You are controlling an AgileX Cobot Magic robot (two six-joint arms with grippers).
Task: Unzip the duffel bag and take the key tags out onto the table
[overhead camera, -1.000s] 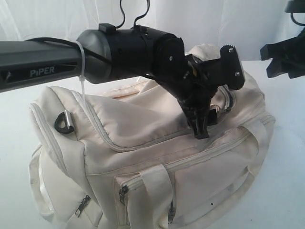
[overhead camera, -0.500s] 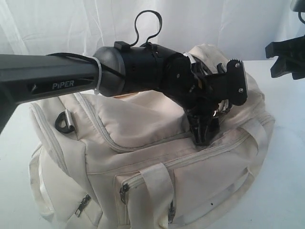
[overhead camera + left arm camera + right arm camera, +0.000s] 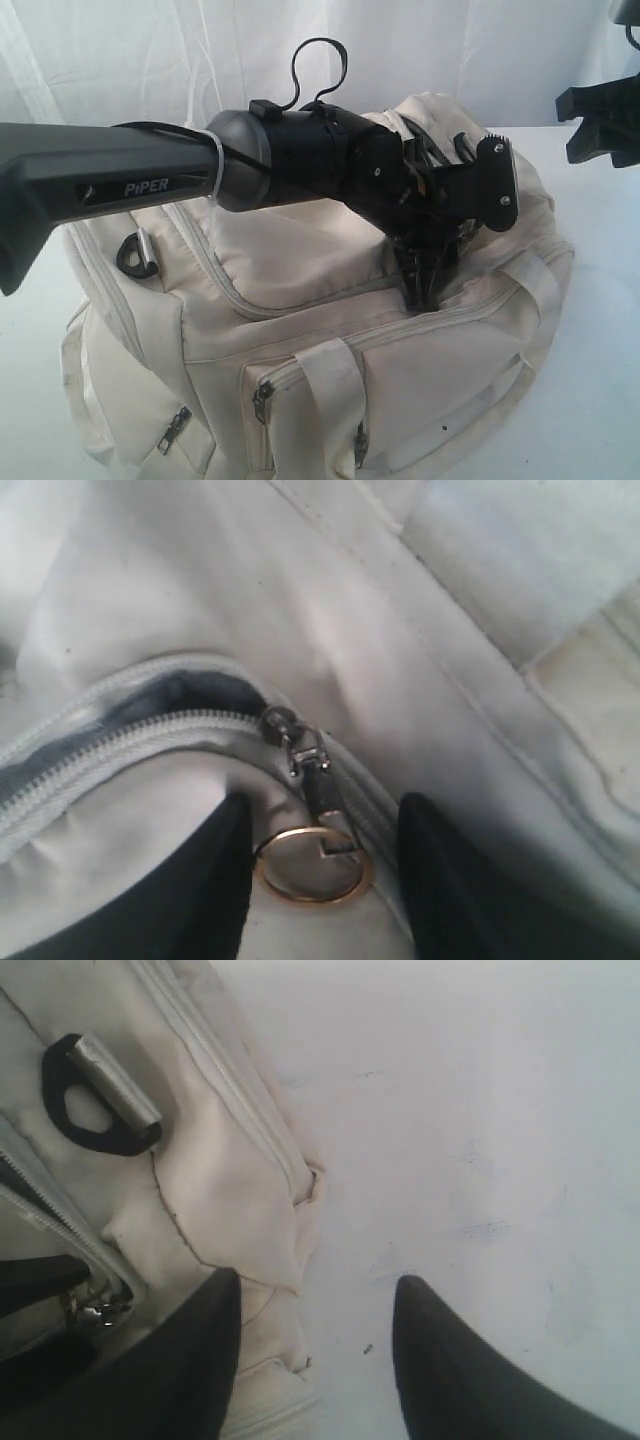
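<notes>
The cream duffel bag [image 3: 300, 330] fills the middle of the white table [image 3: 605, 400]. My left gripper [image 3: 424, 287] points down onto the bag's top near its right end. It is open [image 3: 318, 825], its dark fingers [image 3: 215, 880] standing either side of a gold ring pull [image 3: 312, 865] that lies flat on the fabric. The pull hangs from the zip slider [image 3: 284, 730]; behind the slider a short gap shows dark lining [image 3: 180, 695]. My right gripper [image 3: 598, 125] hovers open [image 3: 315, 1300] beside the bag's end, holding nothing. The key tags are out of view.
A black D-ring [image 3: 135, 257] sits on the bag's left shoulder, and another D-ring [image 3: 95, 1100] shows near the right gripper. A strap handle [image 3: 335, 400] and front pocket zips face the camera. Bare table [image 3: 480, 1110] lies to the right of the bag.
The left arm has moved lower onto the bag and its wrist has tipped, with the fingertips staying on the top seam. The right gripper has barely moved.
</notes>
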